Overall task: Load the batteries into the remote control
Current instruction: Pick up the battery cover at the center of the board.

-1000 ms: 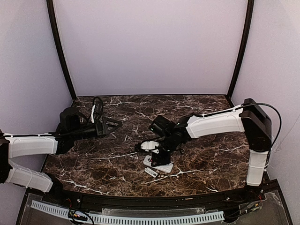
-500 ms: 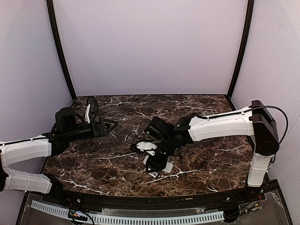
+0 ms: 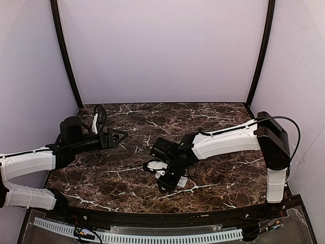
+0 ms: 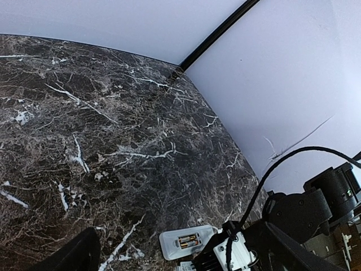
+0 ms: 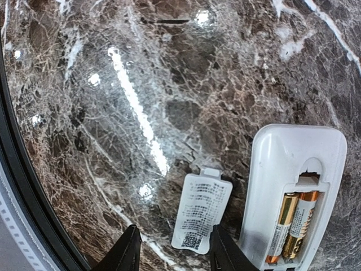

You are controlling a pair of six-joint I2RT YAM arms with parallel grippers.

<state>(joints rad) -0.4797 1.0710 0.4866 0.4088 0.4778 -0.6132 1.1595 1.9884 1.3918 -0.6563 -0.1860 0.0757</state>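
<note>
Lying back-up on the dark marble table (image 3: 228,168), the remote control (image 5: 282,152) sits near the middle of the surface towards the near edge, directly below the right arm's wrist. Its recessed compartment is uncovered, and the batteries (image 5: 293,223), two in number, lie side by side inside it, their gold and orange casings showing along their length. A small white cover piece (image 5: 202,212), bearing printed text and a code patch, lies flat on the table close alongside the remote, with a narrow strip of marble visible between the two. The right gripper (image 5: 175,237) is low over this cover piece with its jaws spread. One finger stands clear of the cover's outer edge, while the other overlaps the corner nearest the remote. Whether that finger touches the cover cannot be told, and nothing is pinched. In the top view the remote is largely hidden beneath the right gripper. The left gripper (image 3: 119,136) is held over the left part of the table, well apart from the remote and the cover. Its jaws are spread wide and hold nothing, with only bare marble in front of them. From the left wrist view the remote and its loaded compartment are visible at a distance, beside the right arm.
</note>
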